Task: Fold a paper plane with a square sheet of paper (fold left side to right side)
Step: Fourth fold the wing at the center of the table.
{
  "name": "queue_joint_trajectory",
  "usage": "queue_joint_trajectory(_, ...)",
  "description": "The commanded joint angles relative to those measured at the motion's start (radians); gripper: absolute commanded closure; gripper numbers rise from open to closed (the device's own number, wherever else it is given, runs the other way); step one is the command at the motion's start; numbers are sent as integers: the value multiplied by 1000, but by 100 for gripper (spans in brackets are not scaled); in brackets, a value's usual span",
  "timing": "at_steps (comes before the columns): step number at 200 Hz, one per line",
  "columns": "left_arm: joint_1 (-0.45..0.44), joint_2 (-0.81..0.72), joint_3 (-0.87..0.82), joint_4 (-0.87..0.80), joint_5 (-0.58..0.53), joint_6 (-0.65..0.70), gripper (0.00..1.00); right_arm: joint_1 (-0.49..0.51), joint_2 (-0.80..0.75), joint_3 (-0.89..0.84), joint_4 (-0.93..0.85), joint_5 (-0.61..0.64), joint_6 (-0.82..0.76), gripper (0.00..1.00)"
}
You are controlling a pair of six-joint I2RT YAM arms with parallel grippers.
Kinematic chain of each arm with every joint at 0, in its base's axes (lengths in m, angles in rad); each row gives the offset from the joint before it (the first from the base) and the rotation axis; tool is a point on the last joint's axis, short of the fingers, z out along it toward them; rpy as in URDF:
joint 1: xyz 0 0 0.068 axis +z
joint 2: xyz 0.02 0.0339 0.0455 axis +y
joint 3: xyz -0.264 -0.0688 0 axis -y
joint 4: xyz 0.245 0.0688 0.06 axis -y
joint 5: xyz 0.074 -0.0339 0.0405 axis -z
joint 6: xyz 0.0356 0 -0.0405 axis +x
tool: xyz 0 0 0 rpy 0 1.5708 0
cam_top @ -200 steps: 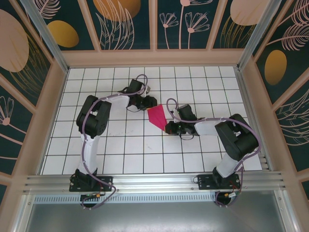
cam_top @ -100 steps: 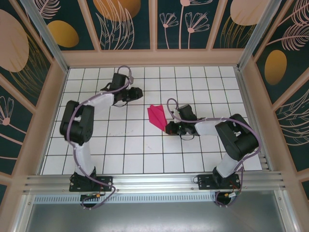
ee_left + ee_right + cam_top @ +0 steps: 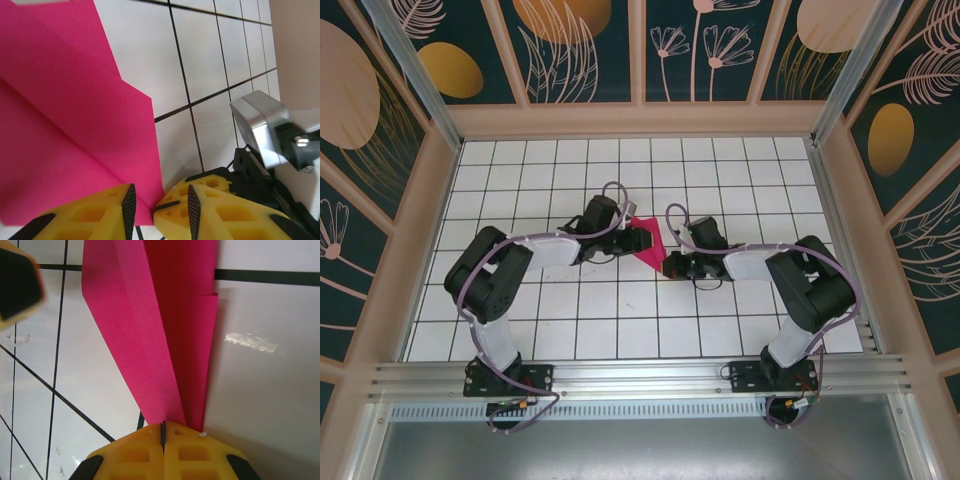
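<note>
Pink paper plane (image 3: 648,243) lies at ctr of table (image 3: 580,325). We see right gripper (image 3: 163,426) fingers together, clamped on its narrow tip. Left gripper (image 3: 161,199) fingers apart, hovering above middle of paper.

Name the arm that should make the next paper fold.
Left, likely. The left pincer is open beside the creased magenta-pink paper sheet; the right pincer is shut on its pointed tip, anchoring it.

A robotics lab cell: a white, black-gridded tabletop (image 3: 570,320) boxed in by teal leaf-printed wall panels (image 3: 700,50), with two black-and-white robot arms (image 3: 500,330) bolted to a silver aluminium rail (image 3: 640,375).
</note>
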Motion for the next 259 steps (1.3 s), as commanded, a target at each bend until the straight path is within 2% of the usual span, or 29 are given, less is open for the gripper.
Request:
queue_joint_trajectory(1,-28,51,16,88,26,-52,64,3,50,-52,-205,44,17,98)
queue_joint_trajectory(82,-56,83,5,142,64,-79,64,2,60,-48,-204,47,17,98)
queue_joint_trajectory(140,-59,137,23,125,44,-78,64,2,65,-43,-221,55,11,98)
queue_joint_trajectory(182,-59,159,89,-6,-84,-28,64,2,68,-43,-232,64,8,98)
queue_joint_trajectory(259,-46,197,147,-105,-180,13,63,2,67,-46,-246,79,2,98)
